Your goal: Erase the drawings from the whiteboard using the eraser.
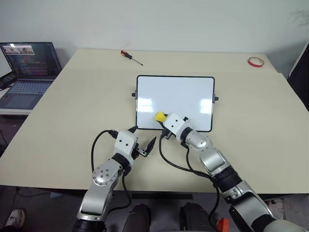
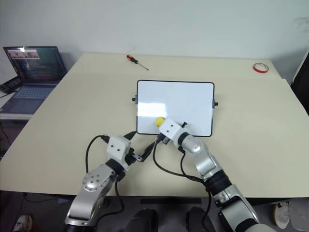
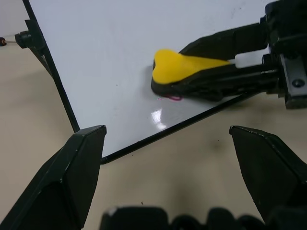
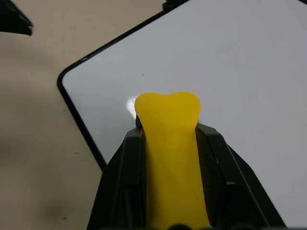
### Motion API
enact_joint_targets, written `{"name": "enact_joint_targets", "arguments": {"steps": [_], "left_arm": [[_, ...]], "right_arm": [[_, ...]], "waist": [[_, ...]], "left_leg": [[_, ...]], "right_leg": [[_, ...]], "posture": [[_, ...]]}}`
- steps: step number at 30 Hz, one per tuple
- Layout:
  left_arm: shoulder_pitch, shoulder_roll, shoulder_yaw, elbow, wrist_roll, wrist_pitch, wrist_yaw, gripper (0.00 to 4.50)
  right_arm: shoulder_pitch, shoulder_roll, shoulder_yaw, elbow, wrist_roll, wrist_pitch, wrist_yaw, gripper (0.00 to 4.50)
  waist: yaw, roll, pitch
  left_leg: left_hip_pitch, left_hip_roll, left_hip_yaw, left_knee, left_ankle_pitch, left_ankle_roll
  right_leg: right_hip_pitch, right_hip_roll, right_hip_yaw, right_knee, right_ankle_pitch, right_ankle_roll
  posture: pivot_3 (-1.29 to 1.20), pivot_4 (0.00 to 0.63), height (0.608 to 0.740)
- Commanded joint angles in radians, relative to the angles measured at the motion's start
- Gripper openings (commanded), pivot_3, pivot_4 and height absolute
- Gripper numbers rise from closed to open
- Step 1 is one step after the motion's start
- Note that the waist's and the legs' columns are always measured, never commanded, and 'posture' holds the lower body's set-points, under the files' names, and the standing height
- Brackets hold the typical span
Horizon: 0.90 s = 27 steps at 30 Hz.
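The right gripper [image 1: 163,121] is clamped on the yellow eraser [image 1: 159,116], pressing it onto the whiteboard [image 1: 175,96] near the board's near left corner, a trace of red drawing [image 3: 172,97] showing just beside the eraser, while the left gripper [image 1: 145,140] hovers open just off that corner.

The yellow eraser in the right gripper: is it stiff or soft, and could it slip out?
The eraser is probably stiff: it looks moulded narrow between the right gripper fingers and flares past them. It seems unlikely to slip, being clamped along its length. It looks light for its size.
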Motion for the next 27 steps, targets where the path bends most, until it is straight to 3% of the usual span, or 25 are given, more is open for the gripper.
{"name": "enact_joint_targets", "arguments": {"steps": [1, 13, 21, 27], "left_arm": [[-0.005, -0.004, -0.001, -0.053, 0.001, -0.012, 0.011, 4.50], [-0.012, -0.012, -0.014, -0.046, -0.002, -0.015, 0.009, 4.50], [-0.053, -0.012, -0.016, -0.007, -0.007, -0.020, 0.000, 4.50], [-0.061, -0.015, -0.018, 0.003, -0.006, -0.023, 0.001, 4.50]], "right_arm": [[-0.026, -0.002, 0.035, -0.007, -0.032, -0.044, 0.023, 1.10], [-0.007, -0.136, -0.012, -0.031, -0.108, 0.039, -0.002, 1.10], [0.122, -0.305, -0.040, -0.176, -0.112, 0.039, 0.070, 1.10], [0.120, -0.289, -0.056, -0.194, -0.091, 0.040, 0.059, 1.10]], "waist": [[0.000, 0.000, 0.000], [0.010, 0.000, 0.000], [0.023, 0.000, 0.000], [0.023, -0.001, 0.000]], "left_leg": [[0.000, 0.000, 0.000, 0.000, 0.000, 0.000], [0.000, -0.002, -0.002, 0.002, 0.000, 0.000], [0.001, -0.002, -0.002, 0.002, 0.000, 0.000], [0.001, -0.001, -0.002, 0.002, 0.000, 0.000]], "right_leg": [[0.000, 0.000, 0.000, 0.000, 0.000, 0.000], [0.002, 0.000, -0.002, 0.000, 0.000, 0.000], [0.003, 0.000, -0.002, 0.000, 0.000, 0.000], [0.003, 0.000, -0.002, 0.000, 0.000, 0.000]], "posture": [[0.00, 0.150, 0.740], [0.00, 0.150, 0.740], [0.00, 0.150, 0.740], [0.00, 0.150, 0.740]]}}
